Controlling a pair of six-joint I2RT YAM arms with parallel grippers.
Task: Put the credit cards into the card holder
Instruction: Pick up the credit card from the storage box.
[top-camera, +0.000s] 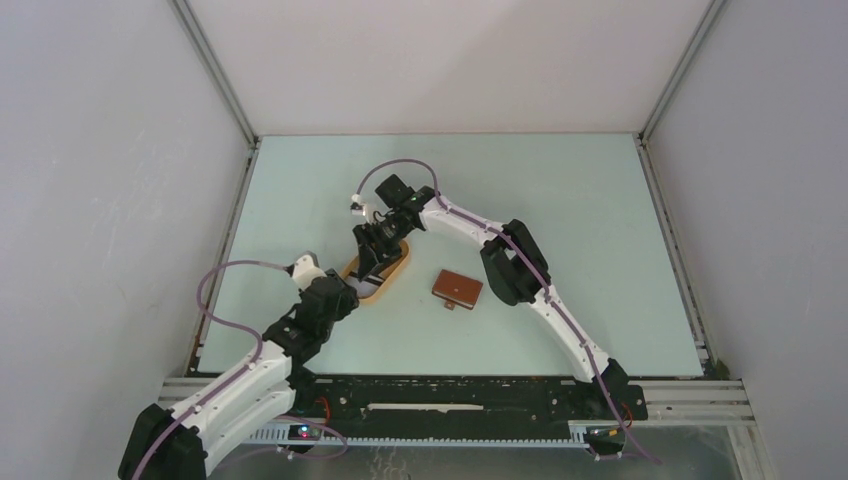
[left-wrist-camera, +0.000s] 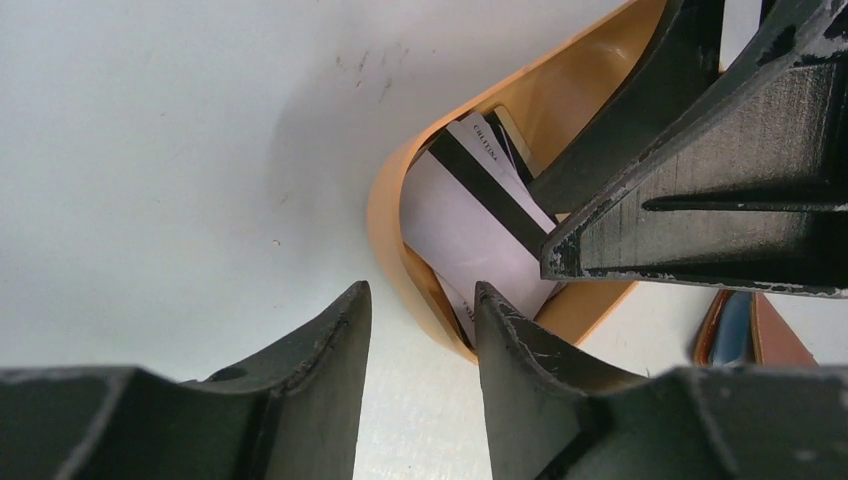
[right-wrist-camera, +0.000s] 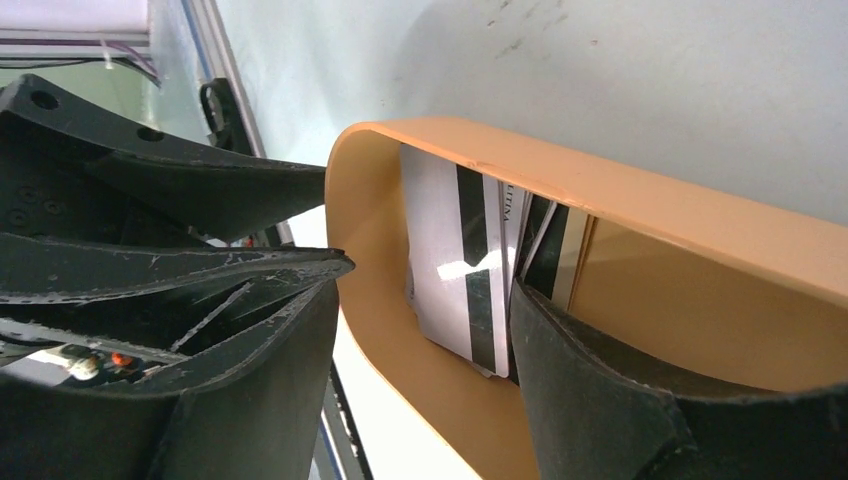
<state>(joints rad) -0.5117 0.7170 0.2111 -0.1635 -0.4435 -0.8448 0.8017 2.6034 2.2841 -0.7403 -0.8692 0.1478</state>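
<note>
Your left gripper (left-wrist-camera: 422, 292), jaws apart, brackets the orange-yellow oval tray (left-wrist-camera: 385, 215) so your right gripper (right-wrist-camera: 432, 280), likewise apart, can reach the striped grey-white credit cards (left-wrist-camera: 460, 230).

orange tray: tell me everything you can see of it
The tray is an orange-yellow oval dish with an upright wall, smooth and plastic-looking. It rests on the pale table, left of the brown card holder. It holds several credit cards, leaning and overlapping. The right gripper straddles its wall, one finger inside by the cards. The left gripper is open at its near end; contact cannot be told.
</note>
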